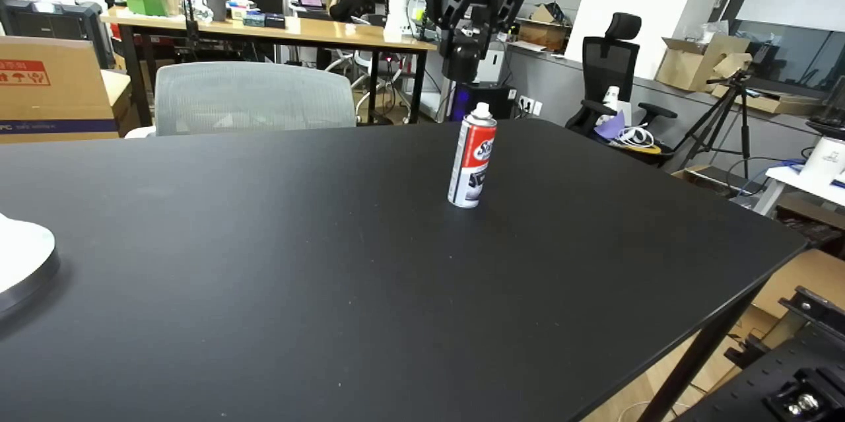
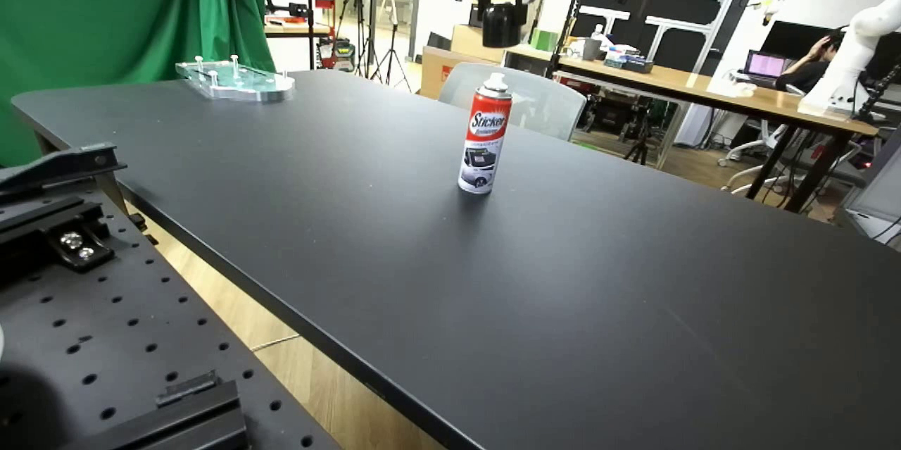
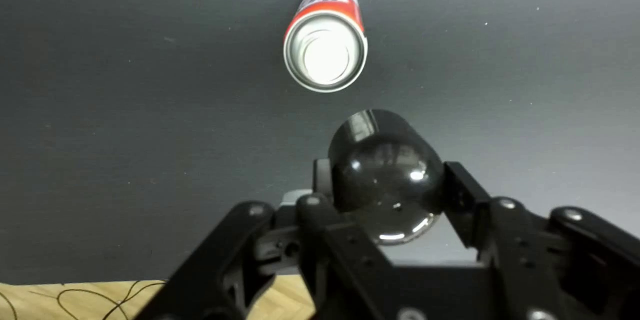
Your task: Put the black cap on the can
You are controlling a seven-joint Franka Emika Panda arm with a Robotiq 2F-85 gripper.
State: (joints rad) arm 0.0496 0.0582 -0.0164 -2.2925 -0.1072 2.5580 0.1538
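I'm working over the broad, flat, matte black surface (image 1: 290, 290). Above it hangs the black, two-fingered end effector (image 3: 387, 185), and it is carrying something. On the surface the slim, cylindrical metal spray can with the red, white and dark label (image 2: 484, 140) stands upright, ungripped. The squat, glossy black round cap (image 2: 501, 26) is pinched at its nine and three o'clock sides by the fingers (image 3: 462, 197) and held up in the air, with the can toward its eleven o'clock in the wrist view. Its closed end faces me there, so I take the mouth to point down, though no view lets me look inside it. Smallest is the whitish nozzle (image 2: 496, 81) at the can's twelve o'clock, standing bare.

So I'd call the grasp and the lift done, and the placing not. In both exterior views a gap shows between cap and nozzle. What's left, as I judge it: shift the cap toward the wrist view's eleven o'clock until it sits centred over the can, lower it over the nozzle, press it home, let go.
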